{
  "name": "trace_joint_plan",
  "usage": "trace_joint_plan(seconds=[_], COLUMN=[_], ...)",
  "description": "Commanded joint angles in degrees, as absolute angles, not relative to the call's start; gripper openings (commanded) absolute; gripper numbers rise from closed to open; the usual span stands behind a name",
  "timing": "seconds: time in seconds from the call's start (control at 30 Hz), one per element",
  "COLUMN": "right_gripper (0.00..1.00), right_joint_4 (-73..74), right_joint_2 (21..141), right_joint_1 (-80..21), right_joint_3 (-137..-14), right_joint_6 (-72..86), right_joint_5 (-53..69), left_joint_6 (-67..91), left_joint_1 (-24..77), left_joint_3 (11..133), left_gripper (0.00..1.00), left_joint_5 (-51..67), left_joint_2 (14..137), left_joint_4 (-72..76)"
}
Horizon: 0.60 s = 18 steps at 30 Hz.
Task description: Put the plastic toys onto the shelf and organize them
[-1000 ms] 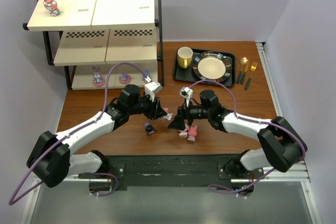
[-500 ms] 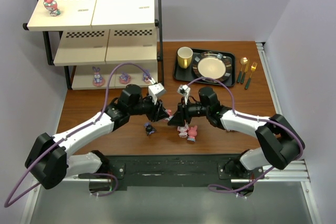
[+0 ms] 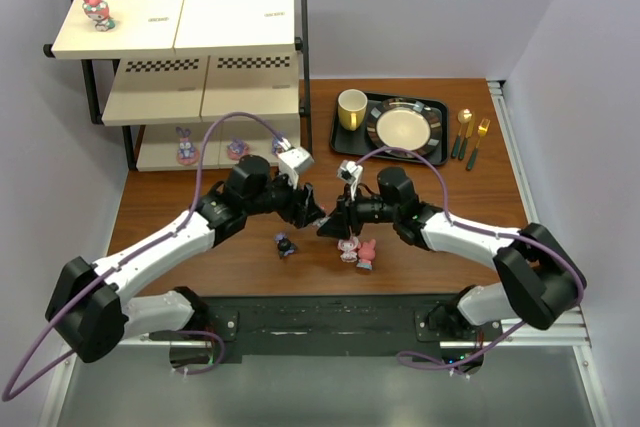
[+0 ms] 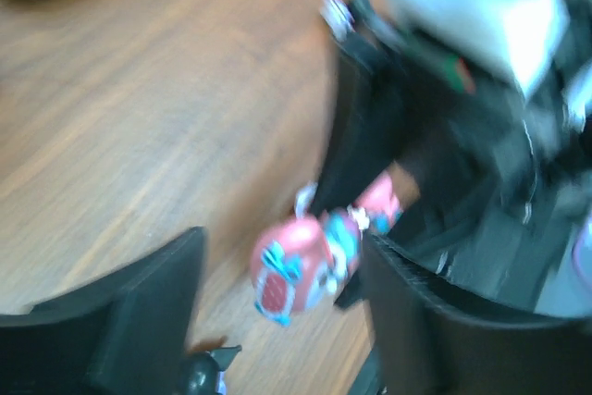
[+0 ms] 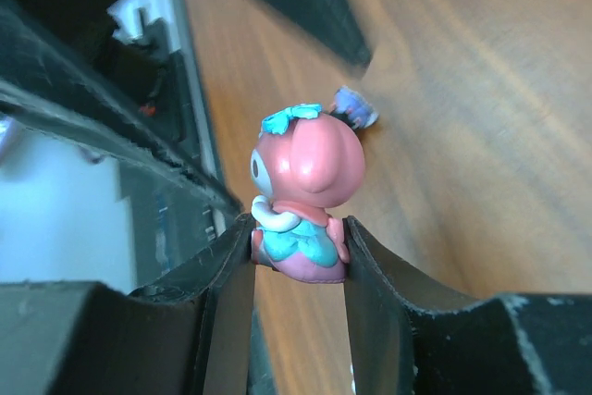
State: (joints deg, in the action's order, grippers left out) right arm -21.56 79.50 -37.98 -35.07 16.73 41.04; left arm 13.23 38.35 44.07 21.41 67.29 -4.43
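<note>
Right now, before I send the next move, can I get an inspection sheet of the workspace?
Surface: brown wooden tabletop, no spills seen.
Job's things: three-tier black-framed shelf with cream boards; pink-hatted figurine on its top board; at least two purple figurines on the bottom tier; dark figurine and two pink figurines loose on the table; pink plastic figurine with a blue bow held in the air.
Clutter: yellow mug, black tray with a round plate, gold cutlery.
Grippers: left gripper open around the bow figurine; right gripper shut on it.
Cables: purple cables loop off both arms.
Surroundings: plain pale walls.
</note>
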Motion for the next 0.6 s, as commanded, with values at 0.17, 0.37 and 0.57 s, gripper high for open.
trace_joint_plan(seconds=[0.17, 0.37, 0.57], right_gripper=[0.00, 0.00, 0.00], right_joint_4=[-35.73, -44.19, -47.98], right_joint_2=[75.85, 75.85, 76.03], right_joint_1=[-45.44, -46.58, -46.85], right_joint_3=[-35.16, -33.14, -32.43], right_joint_6=[9.14, 9.49, 11.25], right_joint_5=[16.89, 10.99, 11.16], left_joint_6=[51.98, 56.25, 57.48], left_joint_1=[38.58, 40.17, 40.34], left_joint_3=[46.85, 44.48, 41.14], left_gripper=[0.93, 0.93, 0.92], left_joint_5=[2.21, -6.75, -7.56], left_joint_2=[56.70, 53.01, 53.26], left_joint_4=[-6.69, -7.91, -3.87])
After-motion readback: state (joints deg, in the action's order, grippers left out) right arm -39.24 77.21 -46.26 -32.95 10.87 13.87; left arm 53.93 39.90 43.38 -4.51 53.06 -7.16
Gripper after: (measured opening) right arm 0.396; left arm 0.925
